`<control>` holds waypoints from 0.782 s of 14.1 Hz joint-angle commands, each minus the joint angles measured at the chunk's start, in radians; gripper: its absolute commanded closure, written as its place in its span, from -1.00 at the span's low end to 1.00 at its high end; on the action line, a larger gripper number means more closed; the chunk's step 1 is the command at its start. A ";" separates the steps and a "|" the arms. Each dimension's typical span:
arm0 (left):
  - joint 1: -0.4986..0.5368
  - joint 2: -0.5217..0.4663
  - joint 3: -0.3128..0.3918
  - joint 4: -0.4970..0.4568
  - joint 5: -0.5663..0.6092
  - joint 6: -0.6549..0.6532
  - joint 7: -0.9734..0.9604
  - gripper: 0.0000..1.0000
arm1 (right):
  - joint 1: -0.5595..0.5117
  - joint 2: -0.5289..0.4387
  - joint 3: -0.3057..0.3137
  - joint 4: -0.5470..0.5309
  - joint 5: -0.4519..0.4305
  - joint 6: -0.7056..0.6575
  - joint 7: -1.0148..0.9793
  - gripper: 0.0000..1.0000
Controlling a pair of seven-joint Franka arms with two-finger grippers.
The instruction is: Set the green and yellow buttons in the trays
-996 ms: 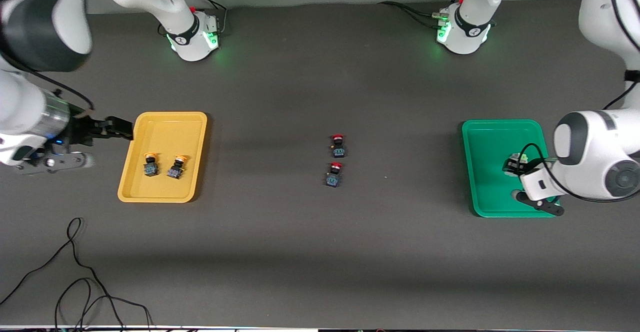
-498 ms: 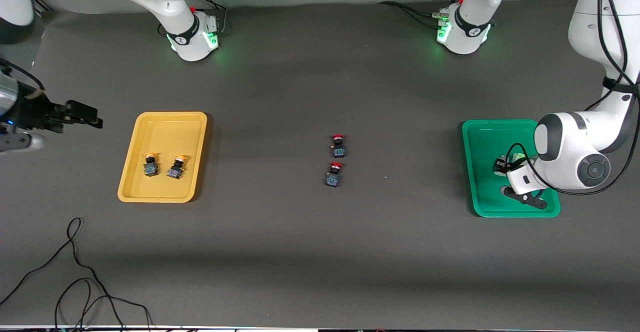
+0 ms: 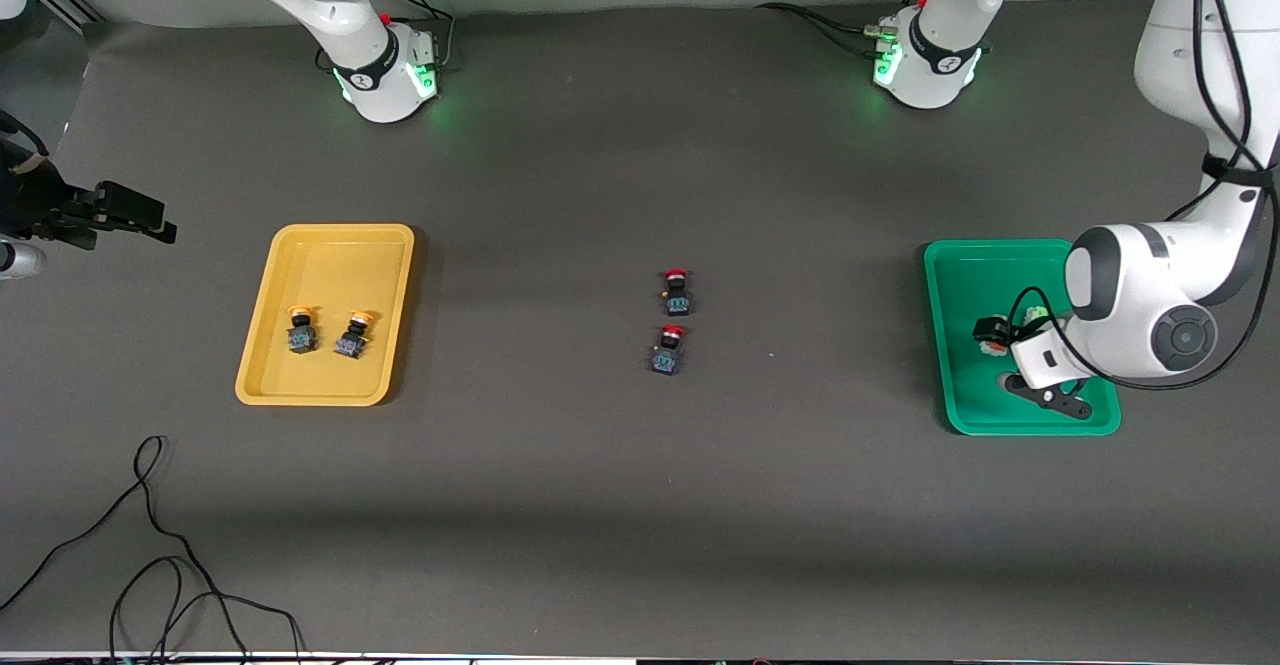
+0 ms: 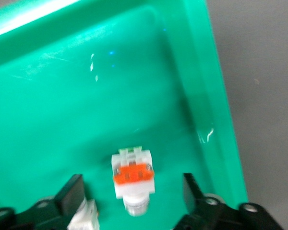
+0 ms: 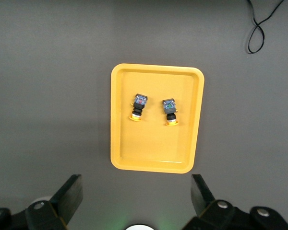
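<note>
My left end effector [image 4: 133,194] released, fingers [image 4: 71,191] spread astride the white-bodied green button [image 4: 132,179] lying on its side in the shallow green plastic tray [image 4: 206,86], long axis between them. Right end effector [image 5: 137,199] released, high over the yellow plastic tray [image 5: 156,117].

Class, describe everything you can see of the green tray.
The green tray is a shallow, glossy plastic rectangle with rounded corners and a raised rim, flat on the table at the left arm's end. A white-bodied green button with an orange insert lies on its floor, between the open fingers of the left pincer low over it.
</note>
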 commanded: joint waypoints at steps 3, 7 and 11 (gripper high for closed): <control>-0.054 -0.200 -0.013 0.192 -0.005 -0.414 -0.103 -1.00 | -0.001 -0.025 0.013 -0.020 -0.024 0.015 0.028 -1.00; -0.113 -0.209 -0.013 0.533 0.006 -0.752 -0.156 -1.00 | -0.001 -0.030 0.015 -0.020 -0.024 0.009 0.035 -1.00; -0.117 -0.234 -0.025 0.659 0.006 -0.816 -0.170 -1.00 | -0.001 -0.030 0.013 -0.020 -0.029 0.009 0.032 -1.00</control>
